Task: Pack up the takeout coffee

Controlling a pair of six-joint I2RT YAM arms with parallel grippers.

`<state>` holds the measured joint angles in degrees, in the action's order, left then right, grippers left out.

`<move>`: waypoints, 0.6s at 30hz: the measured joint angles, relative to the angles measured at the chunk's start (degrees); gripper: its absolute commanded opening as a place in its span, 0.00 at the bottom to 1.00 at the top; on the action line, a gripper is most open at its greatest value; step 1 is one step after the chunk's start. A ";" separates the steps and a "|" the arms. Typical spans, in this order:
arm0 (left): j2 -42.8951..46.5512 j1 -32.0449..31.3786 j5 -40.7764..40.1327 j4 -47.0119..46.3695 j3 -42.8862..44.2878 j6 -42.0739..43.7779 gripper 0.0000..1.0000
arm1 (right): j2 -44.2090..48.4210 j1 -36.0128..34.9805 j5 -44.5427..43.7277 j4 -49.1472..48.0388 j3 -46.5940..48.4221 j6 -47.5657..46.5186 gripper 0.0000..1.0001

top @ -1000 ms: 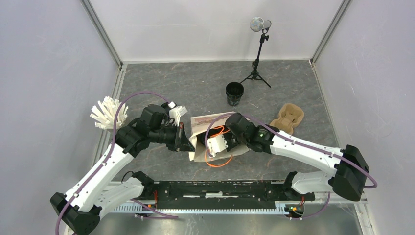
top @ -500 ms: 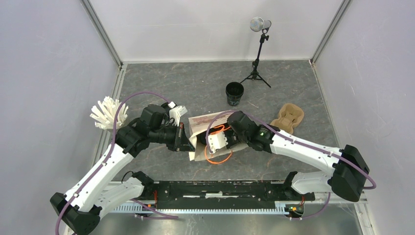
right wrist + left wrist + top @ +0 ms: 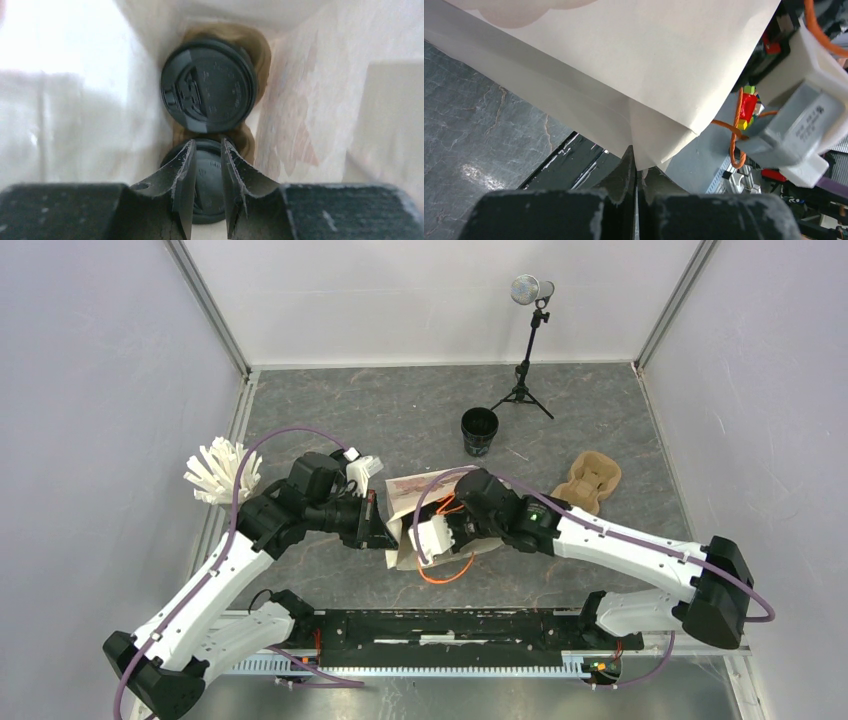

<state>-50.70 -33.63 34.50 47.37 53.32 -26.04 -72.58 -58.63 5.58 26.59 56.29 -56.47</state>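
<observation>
Mid-table, near the arm bases: beige paper bag (image 3: 428,486) lying with its mouth toward the right arm. One orange handle (image 3: 452,571) loops out onto the grey table (image 3: 350,420).

Left gripper (image 3: 378,525): fingers closed tight on the bag's edge. The left wrist view shows a folded paper corner pinched between the black fingers (image 3: 626,172), with the bag wall (image 3: 624,60) spreading up and away from the pinch.

Right gripper (image 3: 420,532): reaching into the bag's mouth. Seen from the right wrist, the two fingers (image 3: 184,165) stand a narrow gap apart.
- They lie over the near cup (image 3: 206,190).
- Their tips sit about where the two cups meet.
- Cannot tell whether they pinch anything there or only hover.

Coffee, inside the bag:
- Far cup (image 3: 209,85) and near cup both have black lids on.
- They sit one behind the other in a brown pulp carrier (image 3: 256,44).
- The carrier's edge shows around and between the lids.
- Pale paper walls (image 3: 75,100) close in on both sides.

Outside the bag:
- Third cup (image 3: 479,430), black and upright, stands beyond the bag and well apart from it. Cannot tell if it has a lid.
- Spare carrier (image 3: 591,482) lies to the right of the bag, beside the right forearm.
- Small tripod stand (image 3: 527,370) at the back.
- White finned object (image 3: 218,472) at the left edge.
</observation>
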 measured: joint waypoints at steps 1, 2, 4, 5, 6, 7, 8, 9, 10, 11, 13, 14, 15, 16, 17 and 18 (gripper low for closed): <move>-0.09 0.00 -0.07 0.17 0.17 0.02 0.02 | -0.09 -0.68 0.22 -0.55 0.00 0.24 0.28; -0.17 0.00 -0.17 0.33 0.31 0.02 0.02 | -0.24 -1.20 0.50 -1.22 -0.02 0.46 0.28; -0.37 0.00 -0.39 0.55 0.55 0.02 0.02 | -0.79 -2.03 1.11 -3.04 0.00 0.90 0.27; -0.48 0.00 -0.48 0.74 0.70 0.04 0.02 | -1.25 -2.27 1.44 -4.22 -0.02 1.03 0.27; -0.61 0.00 -0.57 0.92 0.85 0.04 0.02 | -1.68 -2.40 1.57 -5.38 -0.04 1.16 0.27; -0.81 0.00 -0.68 1.16 1.09 0.07 0.02 | -2.12 -2.45 1.75 -6.38 -0.11 1.20 0.27; -0.98 0.00 -0.90 1.38 1.31 0.07 0.02 | -2.56 -2.45 1.88 -7.65 -0.31 1.20 0.27; -1.09 0.00 -0.98 1.57 1.46 0.09 0.02 | -2.97 -2.45 1.99 -8.90 -0.61 1.22 0.27; -1.20 0.00 -1.07 1.81 1.55 0.11 0.02 | -3.39 -2.45 2.05 -10.19 -1.07 1.22 0.26; -1.31 0.00 -1.11 2.10 1.64 0.13 0.03 | -3.69 -2.45 2.16 -11.19 -1.53 1.22 0.26; -1.49 0.00 -1.20 2.36 1.77 0.15 0.02 | -4.44 -2.45 2.47 -12.85 -2.25 1.22 0.26; -1.62 0.00 -1.25 2.54 1.92 0.17 0.02 | -4.81 -2.45 2.67 -13.38 -2.43 1.22 0.26; -1.84 0.00 -1.31 2.75 2.14 0.20 0.02 | -5.22 -2.45 3.02 -14.12 -2.56 1.27 0.26; -2.08 0.00 -1.33 2.89 2.32 0.20 0.02 | -5.57 -2.45 3.34 -14.75 -2.67 1.29 0.26; -2.34 0.00 -1.33 3.06 2.49 0.20 0.02 | -5.81 -2.45 3.52 -15.56 -2.86 1.36 0.26; -2.56 0.00 -1.33 3.17 2.62 0.20 0.02 | -5.97 -2.45 3.72 -16.48 -3.10 1.42 0.26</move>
<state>-53.25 -33.63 33.17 50.54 55.94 -25.85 -78.54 -61.08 9.30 10.11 53.19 -55.05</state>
